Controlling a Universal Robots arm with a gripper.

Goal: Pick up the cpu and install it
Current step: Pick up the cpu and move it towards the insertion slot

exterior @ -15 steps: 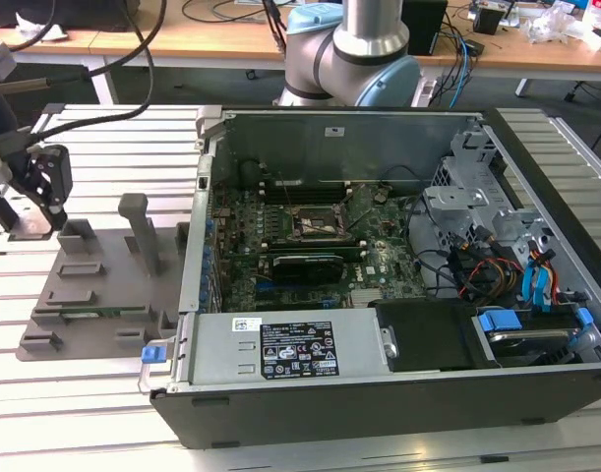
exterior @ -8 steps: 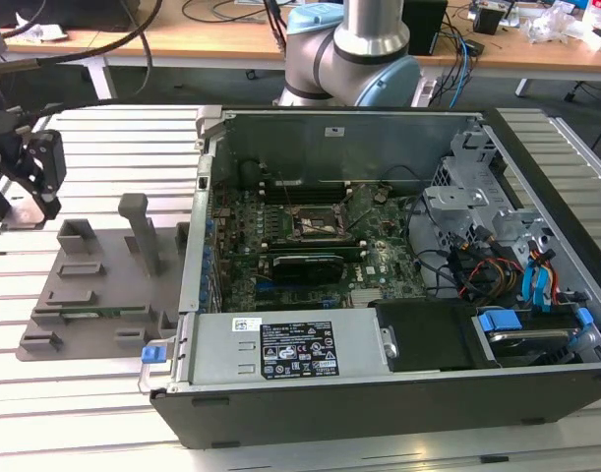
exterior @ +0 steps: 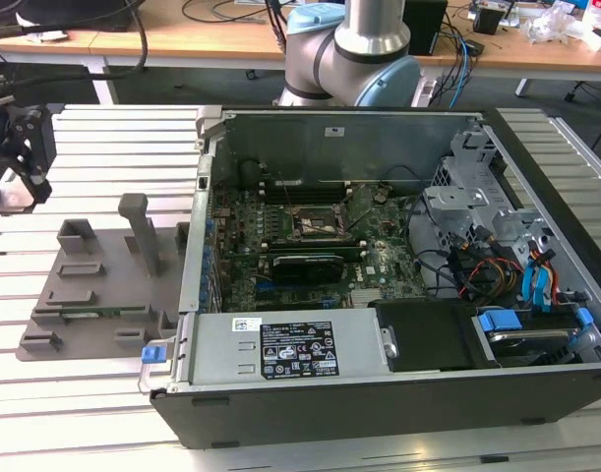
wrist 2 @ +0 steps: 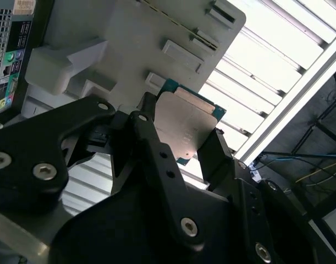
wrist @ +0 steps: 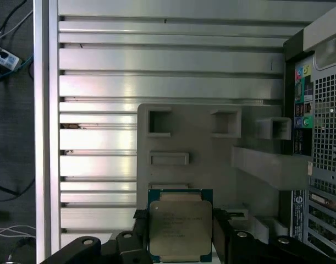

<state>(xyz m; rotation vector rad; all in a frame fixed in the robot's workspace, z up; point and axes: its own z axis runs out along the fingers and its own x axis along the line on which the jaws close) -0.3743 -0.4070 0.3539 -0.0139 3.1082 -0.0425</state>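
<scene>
The cpu (wrist: 180, 226), a small square chip with a silver-grey top and a thin green-tan edge, sits between my gripper's (wrist: 180, 237) black fingers (wrist: 222, 234). The gripper is shut on its two sides. In the second wrist view the cpu (wrist 2: 187, 124) hangs tilted in the gripper (wrist 2: 183, 140), above the grey fixture plate (wrist 2: 129, 33). In the exterior view the gripper (exterior: 20, 162) is at the far left, raised over the slatted table and well away from the case. Inside the open computer case (exterior: 379, 413), the black square socket frame (exterior: 315, 224) lies on the motherboard.
The grey fixture plate (exterior: 93, 285), with raised blocks and a post (exterior: 143, 231), lies on the slatted aluminium table (exterior: 103, 138) at the exterior view's left of the case. A long black graphics card (exterior: 305, 265) sits in front of the socket. Cables and drive cages (exterior: 487, 246) fill the case's right side.
</scene>
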